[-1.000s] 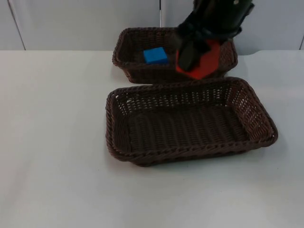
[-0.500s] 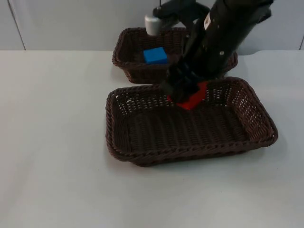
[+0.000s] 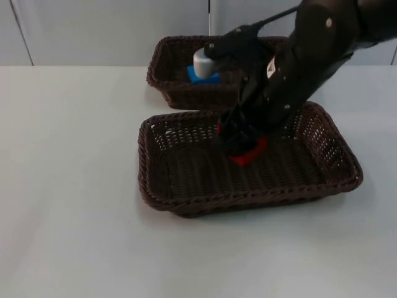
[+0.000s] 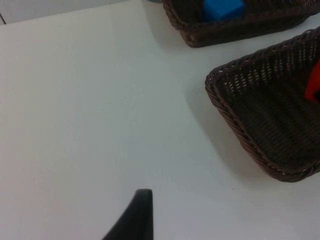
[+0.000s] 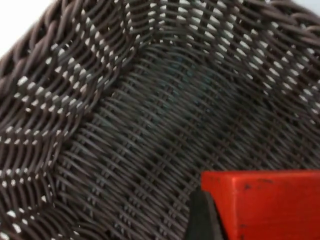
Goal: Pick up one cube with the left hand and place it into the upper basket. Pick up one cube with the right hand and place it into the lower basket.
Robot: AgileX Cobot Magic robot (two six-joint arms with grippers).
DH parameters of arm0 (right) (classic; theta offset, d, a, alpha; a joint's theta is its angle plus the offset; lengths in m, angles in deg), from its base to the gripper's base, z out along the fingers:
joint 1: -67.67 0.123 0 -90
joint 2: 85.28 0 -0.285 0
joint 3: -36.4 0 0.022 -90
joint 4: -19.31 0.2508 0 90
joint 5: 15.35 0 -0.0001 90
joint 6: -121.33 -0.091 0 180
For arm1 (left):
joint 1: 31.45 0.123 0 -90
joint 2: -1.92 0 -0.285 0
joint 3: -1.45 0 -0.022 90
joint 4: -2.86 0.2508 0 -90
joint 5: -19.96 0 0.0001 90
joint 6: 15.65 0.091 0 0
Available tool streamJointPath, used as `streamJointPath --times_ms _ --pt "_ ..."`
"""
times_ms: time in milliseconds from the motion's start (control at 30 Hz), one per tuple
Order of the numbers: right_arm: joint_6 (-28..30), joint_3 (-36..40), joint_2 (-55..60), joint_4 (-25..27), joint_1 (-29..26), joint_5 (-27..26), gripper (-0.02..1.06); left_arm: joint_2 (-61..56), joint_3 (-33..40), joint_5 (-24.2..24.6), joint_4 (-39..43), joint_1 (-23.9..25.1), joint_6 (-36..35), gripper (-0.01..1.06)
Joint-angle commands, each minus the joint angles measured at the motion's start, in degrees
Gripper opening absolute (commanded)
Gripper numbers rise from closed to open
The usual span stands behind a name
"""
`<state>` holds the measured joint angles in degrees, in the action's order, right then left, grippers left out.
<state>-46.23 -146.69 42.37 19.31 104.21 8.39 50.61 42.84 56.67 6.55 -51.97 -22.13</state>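
Observation:
My right gripper reaches down into the lower basket and is shut on a red cube, held low over the woven floor. In the right wrist view the red cube sits against a black fingertip just above the basket floor. A blue cube lies in the upper basket, partly hidden by the right arm. The left wrist view shows the blue cube, the lower basket's near corner and an edge of the red cube. The left arm waits off to the left, one fingertip over bare table.
White table top stretches to the left and in front of both baskets. The grey partition wall closes off the back, right behind the upper basket.
The right arm has carried the red cube from above the upper basket's right end forward and down into the lower basket. The blue cube and both baskets have stayed put.

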Motion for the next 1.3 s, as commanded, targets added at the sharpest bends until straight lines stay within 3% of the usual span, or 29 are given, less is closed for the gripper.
streamJointPath --times_ms 0,267,333,433,467,600,633,733,933,1033,1167,1267 --pt "-0.8 0.2 0.9 0.0 0.1 -1.5 0.00 -0.3 0.1 -1.0 -0.7 0.0 -0.5 1.02" --pt "-3.2 0.2 5.4 0.0 0.1 -5.2 0.01 -0.3 0.1 -1.0 -0.7 0.0 -0.5 1.02" --pt "-3.2 0.2 6.2 0.0 0.1 -5.5 0.07 -0.3 0.1 -1.0 -0.7 0.0 -0.5 1.02" --pt "-3.2 0.2 6.6 0.3 0.1 -5.5 0.33 -0.3 0.1 -1.0 -0.7 0.0 -0.5 1.02" --pt "-3.2 0.2 6.6 0.3 0.1 -5.5 0.33 -0.3 0.1 -1.0 -0.7 0.0 -0.5 1.02" --pt "-4.2 0.1 6.5 0.3 0.1 -5.5 0.70 -0.3 0.1 -1.0 -0.7 0.0 -0.5 1.02" --pt "-4.2 0.1 6.5 0.3 0.1 -5.5 0.70 -0.3 0.1 -1.0 -0.7 0.0 -0.5 1.02" --pt "-4.2 -0.9 6.5 0.0 0.1 -3.1 0.85 -0.3 0.1 -1.0 -0.7 0.0 -0.5 1.02" --pt "-4.2 -5.7 6.5 0.0 0.1 5.5 0.87 -0.3 0.1 -1.0 -0.7 0.0 -0.5 1.02" --pt "-4.2 -11.2 6.5 0.3 0.1 14.4 0.87 -0.3 0.1 -1.4 -0.7 0.0 -0.5 1.02" --pt "-4.1 -14.2 5.5 0.3 0.1 18.7 0.87 -0.3 0.1 -1.4 -0.7 0.0 -0.5 1.02" --pt "-4.1 -14.4 3.8 0.5 0.1 18.5 0.87 -0.3 0.1 -1.4 -0.7 0.0 -0.5 1.02"
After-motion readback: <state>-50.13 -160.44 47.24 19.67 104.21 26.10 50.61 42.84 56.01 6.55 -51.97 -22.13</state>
